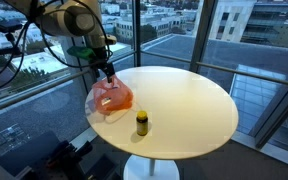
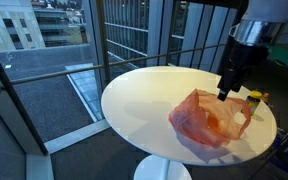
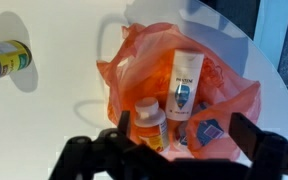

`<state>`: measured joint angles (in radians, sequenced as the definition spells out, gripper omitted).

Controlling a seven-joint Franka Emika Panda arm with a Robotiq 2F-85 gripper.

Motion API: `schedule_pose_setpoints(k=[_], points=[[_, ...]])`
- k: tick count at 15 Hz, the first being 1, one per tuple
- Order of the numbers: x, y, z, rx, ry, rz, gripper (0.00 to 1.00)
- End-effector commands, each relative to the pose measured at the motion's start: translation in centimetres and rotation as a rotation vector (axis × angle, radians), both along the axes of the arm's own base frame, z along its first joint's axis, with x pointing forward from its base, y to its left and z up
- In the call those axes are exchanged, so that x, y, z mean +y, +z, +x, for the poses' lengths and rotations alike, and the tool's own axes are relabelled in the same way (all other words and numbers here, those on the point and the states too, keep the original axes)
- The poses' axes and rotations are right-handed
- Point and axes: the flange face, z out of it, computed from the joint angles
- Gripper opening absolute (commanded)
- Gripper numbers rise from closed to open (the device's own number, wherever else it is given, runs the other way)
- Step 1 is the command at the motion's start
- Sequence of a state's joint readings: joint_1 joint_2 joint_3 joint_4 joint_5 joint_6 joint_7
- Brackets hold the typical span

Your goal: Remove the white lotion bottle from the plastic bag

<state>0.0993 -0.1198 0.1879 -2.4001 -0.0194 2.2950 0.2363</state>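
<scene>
An orange translucent plastic bag (image 3: pixel 174 80) lies open on the round white table (image 1: pixel 184 95); it also shows in both exterior views (image 1: pixel 111 98) (image 2: pixel 212 120). Inside it lies the white lotion bottle (image 3: pixel 187 82) with a blue label, next to an orange pill bottle with a white cap (image 3: pixel 150 122) and a small blue packet (image 3: pixel 206 130). My gripper (image 3: pixel 182 128) is open, its two dark fingers hanging above the bag's mouth, apart from the bottle. In an exterior view the gripper (image 1: pixel 108 76) is just above the bag, as in the other (image 2: pixel 227 92).
A small dark bottle with a yellow cap (image 1: pixel 141 122) stands on the table next to the bag, also seen in the wrist view (image 3: pixel 6 58) and at the table's far edge (image 2: pixel 254 100). Glass windows and railings surround the table.
</scene>
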Motion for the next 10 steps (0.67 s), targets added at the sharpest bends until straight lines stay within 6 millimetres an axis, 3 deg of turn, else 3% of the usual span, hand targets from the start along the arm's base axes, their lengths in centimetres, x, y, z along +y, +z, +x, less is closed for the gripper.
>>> schedule_pose_setpoints(k=[1,10], points=[[0.1,-0.9,0.8,-0.012,0.003,0.024,1.00],[0.7,-5.6,2.1,0.000,0.037,0.117,1.00]])
